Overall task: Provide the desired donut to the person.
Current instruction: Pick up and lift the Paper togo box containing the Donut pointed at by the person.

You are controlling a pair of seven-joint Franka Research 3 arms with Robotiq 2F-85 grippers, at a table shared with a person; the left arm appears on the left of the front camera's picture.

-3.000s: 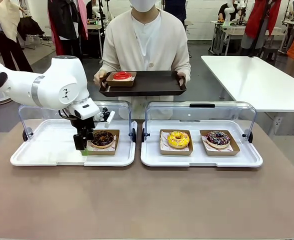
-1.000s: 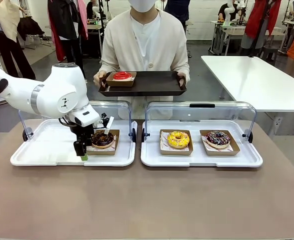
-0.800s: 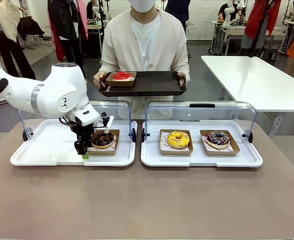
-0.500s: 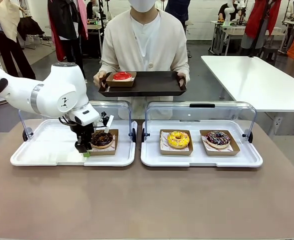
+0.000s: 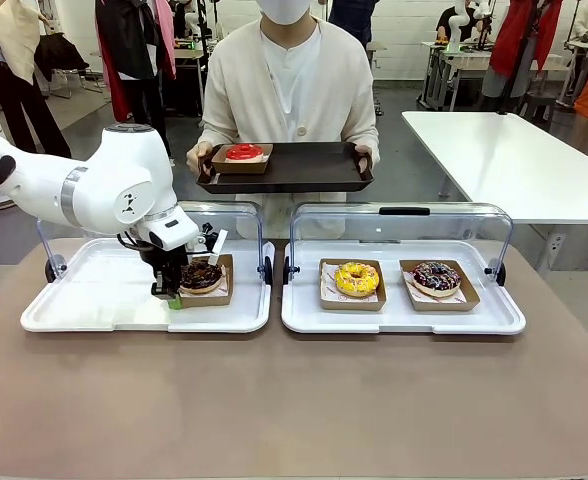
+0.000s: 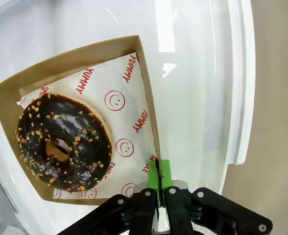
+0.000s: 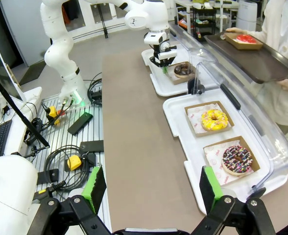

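**Box wall pinched, box still on the tray**

The chocolate donut sat level in its box half a second ago. Now the box has turned slightly, still about flat on the tray, and the donut has moved with it. Three seconds ago the left fingers stood apart over the box's left wall; since then they have closed.

In the left wrist view the donut lies on printed paper inside the box, towards the corner away from the fingers. It does not touch the fingers. The left fingers are clamped on the thin side wall of the box near a corner, with one green pad outside the wall.

The box rests in the left white tray, at its right end under the raised clear lid. The right white tray holds a yellow donut and a sprinkled donut, each in its own box. Both trays stand on the brown desk.

Across the desk the person holds a dark tray in both hands, with a red donut at its left end, as before.

The right fingers stand wide apart, holding nothing, well back from the trays.
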